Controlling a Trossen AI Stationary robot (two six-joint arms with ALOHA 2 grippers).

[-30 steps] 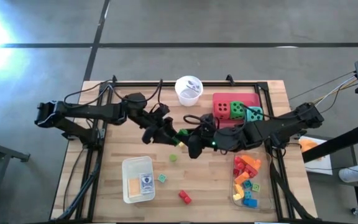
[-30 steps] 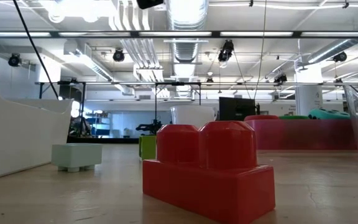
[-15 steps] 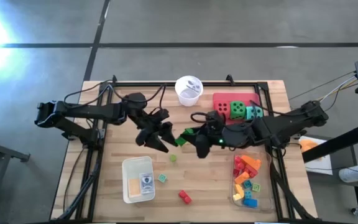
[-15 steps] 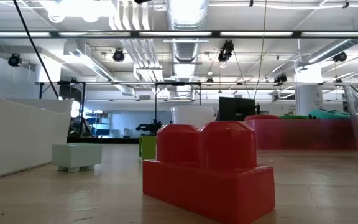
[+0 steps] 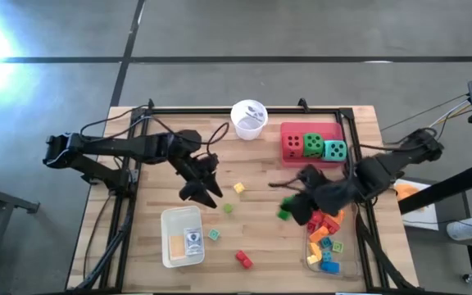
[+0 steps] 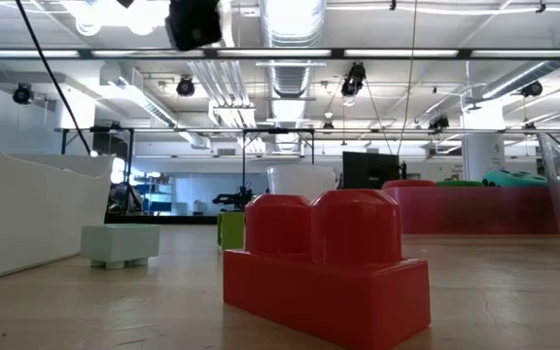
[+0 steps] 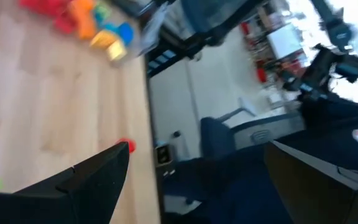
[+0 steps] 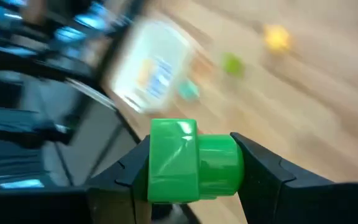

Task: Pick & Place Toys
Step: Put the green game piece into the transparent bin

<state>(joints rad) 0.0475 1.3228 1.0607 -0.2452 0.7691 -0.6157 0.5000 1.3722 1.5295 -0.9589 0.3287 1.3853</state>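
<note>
My right gripper (image 5: 289,210) is shut on a green brick (image 8: 191,163). It is above the table, just left of the clear tray (image 5: 310,260) that holds several bright bricks. My left gripper (image 5: 204,192) is open and empty over the table's middle, beside the white tray (image 5: 167,220). A yellow brick (image 5: 238,188), a light green brick (image 5: 229,208), a teal brick (image 5: 214,234) and a red brick (image 5: 242,260) lie loose on the wood. The red, green and teal dice (image 5: 311,145) sit in the pink tray (image 5: 289,129). My right gripper pinches the green brick between its two fingers. One finger is on the brick's flat end (image 8: 156,167) and the other on its round stud end (image 8: 234,165). The brick is lifted clear of the table (image 5: 283,214).
A white cup (image 5: 248,117) stands at the far edge. The white tray holds flat cards (image 5: 193,238). In the low view the red brick (image 6: 324,267) fills the foreground, with a pale brick (image 6: 120,243) behind it. A black frame runs around the table.
My right gripper has gone from the table's middle toward the right edge and a little nearer, carrying the green brick up to the clear tray. My left gripper has drawn back a little toward the near left.
</note>
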